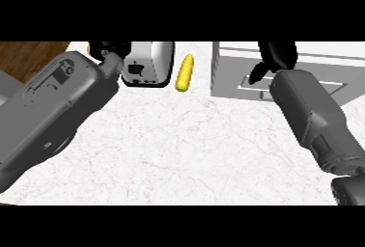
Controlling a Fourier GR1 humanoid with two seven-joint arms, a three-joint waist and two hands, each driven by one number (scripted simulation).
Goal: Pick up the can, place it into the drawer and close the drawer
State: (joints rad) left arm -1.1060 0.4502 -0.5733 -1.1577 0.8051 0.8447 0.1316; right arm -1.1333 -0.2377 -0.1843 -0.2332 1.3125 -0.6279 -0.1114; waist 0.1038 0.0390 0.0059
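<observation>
Right hand hung over the grey drawer at the far right of the surface. From this angle I could not tell whether it was spread, closed or clamped on anything. Left hand sat at the far left, just beside a silver, black-edged appliance, and its state could not be told either. No can showed plainly. It might have been hidden under the right hand or already down in the drawer, but neither could be confirmed. A long yellow item lay between the appliance and the drawer, apart from both.

I judged the step in hand to be either the placing or the closing. Doing it well probably called for 2 things. The can should be let go only once it was low and well inside the drawer's walls, so it would not tip or catch the rim. The front should then be pushed squarely, so the drawer slid in straight.
</observation>
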